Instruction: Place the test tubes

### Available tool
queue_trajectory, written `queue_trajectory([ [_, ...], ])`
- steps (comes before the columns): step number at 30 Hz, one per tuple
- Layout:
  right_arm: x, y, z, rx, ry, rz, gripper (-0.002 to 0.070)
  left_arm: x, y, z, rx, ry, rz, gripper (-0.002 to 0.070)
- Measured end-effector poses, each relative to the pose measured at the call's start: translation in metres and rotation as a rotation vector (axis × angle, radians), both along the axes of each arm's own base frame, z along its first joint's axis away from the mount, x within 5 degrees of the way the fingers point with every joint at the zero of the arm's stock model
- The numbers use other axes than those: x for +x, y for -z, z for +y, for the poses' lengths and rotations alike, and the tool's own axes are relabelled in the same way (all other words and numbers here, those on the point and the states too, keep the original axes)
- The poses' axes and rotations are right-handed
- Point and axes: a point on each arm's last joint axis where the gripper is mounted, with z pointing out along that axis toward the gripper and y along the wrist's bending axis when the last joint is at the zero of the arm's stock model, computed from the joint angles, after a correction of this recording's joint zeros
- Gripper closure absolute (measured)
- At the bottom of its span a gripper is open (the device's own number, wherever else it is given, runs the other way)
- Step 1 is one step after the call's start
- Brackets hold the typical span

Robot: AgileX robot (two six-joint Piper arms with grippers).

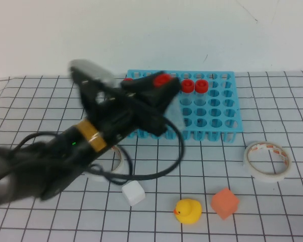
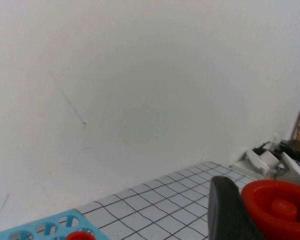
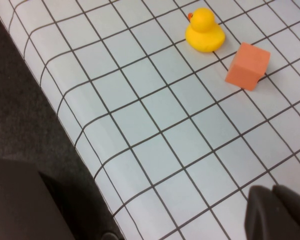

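**Left arm holds a capped tube above the rack**

The left pincer (image 1: 159, 86) hangs over the far-left part of the blue rack (image 1: 231, 101). It pinches a red-capped test tube (image 1: 161, 79) just below the cap. The glass under the cap is hidden behind the fingers, so I cannot tell how upright it hangs. In the left wrist view the cap sits right against one dark finger (image 2: 229, 210). Gripping so high probably leaves the lower end free to slide into a hole.

A pair of seated tubes (image 1: 187, 85) stands side by side in the rack's far rows, just right of the held one. An empty hole beside them looks like the likely target. Filling in order would keep the arm's approach clear.

The right pincer (image 3: 277, 212) does not show in the high view. Its own wrist view shows it low over the near edge of the tabletop (image 1: 40, 101), spread open and holding nothing — parked, it seems, out of the working arm's way.

The yellow duck (image 1: 188, 210), orange cube (image 1: 224, 202), white cube (image 1: 133, 193) and tape roll (image 1: 267, 160) lie nearer, apart from the rack, and should not hinder the lowering.
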Motion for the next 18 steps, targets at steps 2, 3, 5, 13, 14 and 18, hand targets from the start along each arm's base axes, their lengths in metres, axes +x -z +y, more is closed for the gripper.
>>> queue_trajectory([
  [2,0.0,0.0,0.0,0.0,0.0,0.0,0.0678,0.012,0.001,-0.011,0.026,0.052,-0.028,0.0417],
  [3,0.0,0.0,0.0,0.0,0.0,0.0,0.0678,0.018,0.001,-0.016,0.029,0.069,-0.032,0.0417],
  [5,0.0,0.0,0.0,0.0,0.0,0.0,0.0678,0.03,0.002,-0.023,0.025,0.088,-0.037,0.0417],
  [13,0.0,0.0,0.0,0.0,0.0,0.0,0.0678,0.078,0.006,-0.049,0.085,0.116,-0.089,0.0417],
  [14,0.0,0.0,0.0,0.0,0.0,0.0,0.0678,0.083,0.007,-0.053,0.092,0.127,-0.098,0.0417],
  [18,0.0,0.0,0.0,0.0,0.0,0.0,0.0678,0.102,0.009,-0.065,0.098,0.15,-0.123,0.0417],
])
